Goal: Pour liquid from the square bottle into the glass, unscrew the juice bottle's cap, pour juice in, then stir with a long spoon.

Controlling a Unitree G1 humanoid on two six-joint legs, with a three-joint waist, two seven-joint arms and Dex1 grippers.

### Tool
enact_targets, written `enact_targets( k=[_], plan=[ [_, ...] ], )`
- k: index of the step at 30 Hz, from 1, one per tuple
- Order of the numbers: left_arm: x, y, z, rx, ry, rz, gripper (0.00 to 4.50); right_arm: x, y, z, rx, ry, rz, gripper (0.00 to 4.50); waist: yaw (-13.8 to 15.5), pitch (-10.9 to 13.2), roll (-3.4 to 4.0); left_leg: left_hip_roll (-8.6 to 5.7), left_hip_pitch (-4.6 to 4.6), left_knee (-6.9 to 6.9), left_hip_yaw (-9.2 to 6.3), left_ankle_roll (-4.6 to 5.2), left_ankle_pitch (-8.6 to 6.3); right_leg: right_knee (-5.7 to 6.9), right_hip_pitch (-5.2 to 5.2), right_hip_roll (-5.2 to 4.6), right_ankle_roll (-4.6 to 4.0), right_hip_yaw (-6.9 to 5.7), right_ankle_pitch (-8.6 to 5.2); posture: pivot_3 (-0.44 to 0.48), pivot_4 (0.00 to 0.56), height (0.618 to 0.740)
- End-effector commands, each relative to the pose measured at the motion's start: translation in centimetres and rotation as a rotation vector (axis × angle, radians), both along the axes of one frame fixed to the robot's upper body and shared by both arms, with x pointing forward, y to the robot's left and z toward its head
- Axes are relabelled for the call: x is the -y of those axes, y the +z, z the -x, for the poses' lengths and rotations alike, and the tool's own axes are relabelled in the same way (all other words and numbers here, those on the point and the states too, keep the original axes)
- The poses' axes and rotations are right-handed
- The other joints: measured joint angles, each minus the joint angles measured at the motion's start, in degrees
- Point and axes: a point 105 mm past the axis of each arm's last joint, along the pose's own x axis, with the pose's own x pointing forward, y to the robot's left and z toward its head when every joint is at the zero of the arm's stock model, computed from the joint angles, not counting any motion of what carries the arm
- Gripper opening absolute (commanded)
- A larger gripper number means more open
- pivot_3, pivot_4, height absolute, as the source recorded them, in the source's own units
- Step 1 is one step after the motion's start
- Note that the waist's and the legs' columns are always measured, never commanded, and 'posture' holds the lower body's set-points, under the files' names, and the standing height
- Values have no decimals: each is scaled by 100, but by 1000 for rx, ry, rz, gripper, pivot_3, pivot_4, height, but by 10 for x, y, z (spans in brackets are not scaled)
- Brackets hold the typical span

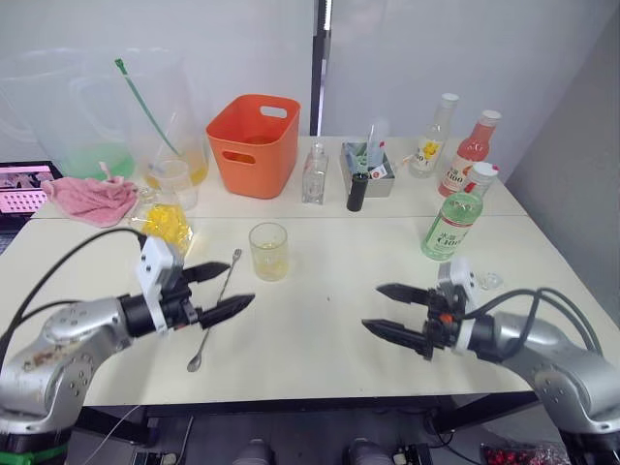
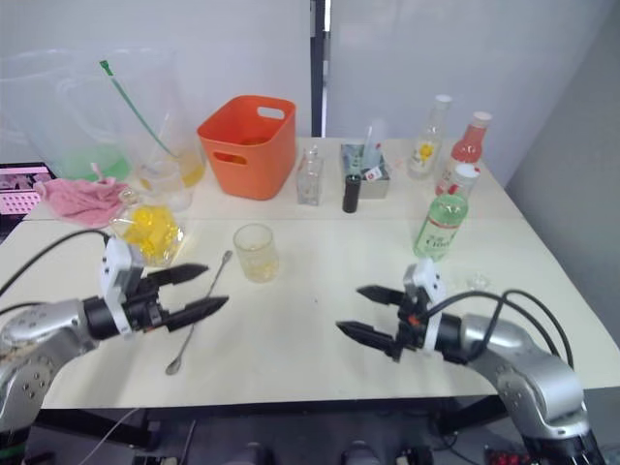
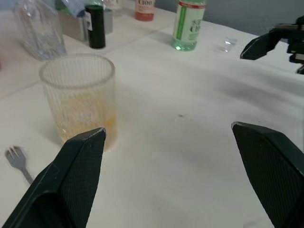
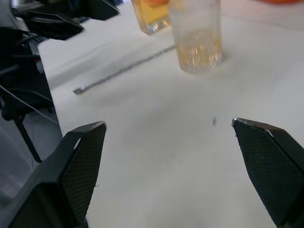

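Hovering low over the tabletop (image 1: 320, 339), the left gripper (image 1: 219, 291) and right gripper (image 1: 392, 310) are both spread wide and empty, judged staged for pickup. One long spoon (image 1: 215, 308) lies just beside the left gripper, one glass (image 1: 268, 251) just beyond it, one square bottle (image 1: 163, 223) behind it. One capped juice bottle (image 1: 453, 221) stands beyond the right gripper. Bottles counted: six.

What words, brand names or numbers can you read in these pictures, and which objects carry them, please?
"C100": the green-and-white label of the juice bottle.
"C100", cut off at the picture's edge: the label of the pink-red bottle.
Yellow label on the clear bottle: too small to read.
Tag on the small black bottle: blurred.
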Motion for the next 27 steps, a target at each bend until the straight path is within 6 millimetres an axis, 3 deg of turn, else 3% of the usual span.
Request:
enact_targets(
  k=[1, 6, 11, 14, 21, 24, 27],
  plan=[
    [-2, -7, 14, 56, -86, -24, 4484, 10, 9, 1, 99, -93, -14, 4500, 29, 1, 1, 1, 14, -3, 1, 0, 0, -8, 19, 1, 0, 0, 0, 0, 150, 740],
    [-17, -7, 22, 114, -73, 24, 4484, 26, -4, 13, 60, -163, -52, 4500, 79, 0, 4, 10, 84, -35, 14, 1, 0, -61, 89, 6, -2, 2, -3, 0, 150, 740],
    [-58, -25, 22, 56, 34, 31, 4484, 87, -4, 8, 131, -414, -39, 4500, 86, -3, 8, 9, 112, -48, 16, 1, 0, -88, 127, 2, 0, 0, -3, 0, 150, 740],
    [-80, -22, 23, 44, 62, 12, 4484, 134, -16, 11, 117, -545, -7, 4500, 92, -3, 7, 9, 120, -55, 18, 1, 0, -92, 131, 3, 0, 0, -4, 0, 150, 740],
    [-61, 10, 3, 85, -14, 94, 4484, 168, -18, 18, 151, -702, -54, 4500, 82, -9, 20, 10, 123, -57, 19, 1, 0, -90, 135, 2, 1, 1, -4, 0, 150, 740],
    [-53, 18, -1, 106, -46, 111, 4484, 172, -4, 12, 205, -758, -93, 4500, 33, -13, 30, 10, 125, -65, 23, 1, 0, -91, 133, 1, 1, 7, -4, 0, 150, 740],
    [-44, 25, -2, 123, -72, 126, 4484, 170, 17, -6, 279, -780, -96, 4500, -55, -12, 35, 11, 127, -71, 23, 1, 0, -90, 131, 2, 0, 10, -4, 0, 150, 740]
  ],
)
